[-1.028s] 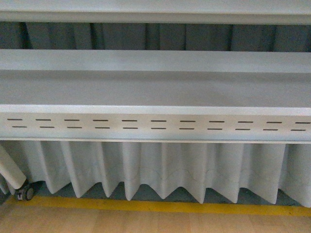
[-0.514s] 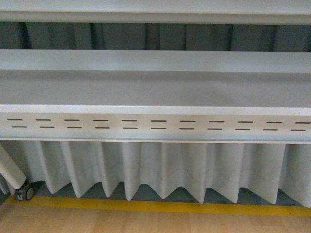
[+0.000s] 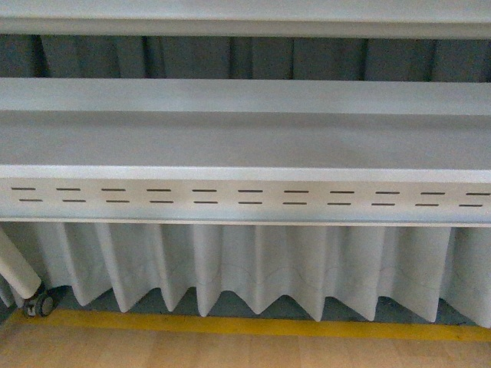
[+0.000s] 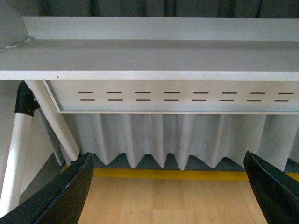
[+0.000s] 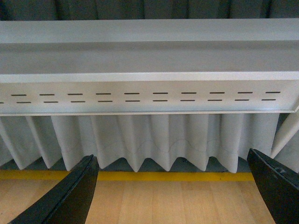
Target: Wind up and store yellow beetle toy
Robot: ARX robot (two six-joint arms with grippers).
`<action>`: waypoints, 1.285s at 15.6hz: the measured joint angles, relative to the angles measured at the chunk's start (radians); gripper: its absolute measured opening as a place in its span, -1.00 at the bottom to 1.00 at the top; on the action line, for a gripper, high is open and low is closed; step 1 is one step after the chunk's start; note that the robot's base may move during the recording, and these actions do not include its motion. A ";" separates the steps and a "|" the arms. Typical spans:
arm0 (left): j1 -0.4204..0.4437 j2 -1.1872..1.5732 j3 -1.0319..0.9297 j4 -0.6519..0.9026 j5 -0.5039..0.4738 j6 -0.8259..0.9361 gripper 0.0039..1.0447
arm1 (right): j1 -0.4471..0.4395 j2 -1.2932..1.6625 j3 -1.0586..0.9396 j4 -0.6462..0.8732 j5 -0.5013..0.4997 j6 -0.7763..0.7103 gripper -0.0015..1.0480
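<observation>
The yellow beetle toy is out of view in every frame, and so is the turquoise bin. My left gripper (image 4: 170, 196) is open and empty; its black fingers (image 4: 60, 196) stand wide apart over a wooden surface (image 4: 168, 200). My right gripper (image 5: 173, 198) is open and empty too, its black fingers (image 5: 65, 200) spread wide over the same kind of wooden surface (image 5: 173, 200). Neither arm shows in the front view.
A grey metal shelf unit (image 3: 245, 138) with a slotted front rail (image 3: 245, 197) fills the front view. Below it hangs a white pleated curtain (image 3: 253, 264). A yellow strip (image 3: 253, 326) edges the wood. A white leg with a caster (image 3: 38, 304) stands at the left.
</observation>
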 joint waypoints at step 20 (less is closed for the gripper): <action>0.000 0.000 0.000 0.000 0.000 -0.002 0.88 | 0.000 0.000 0.000 0.000 0.000 0.000 0.87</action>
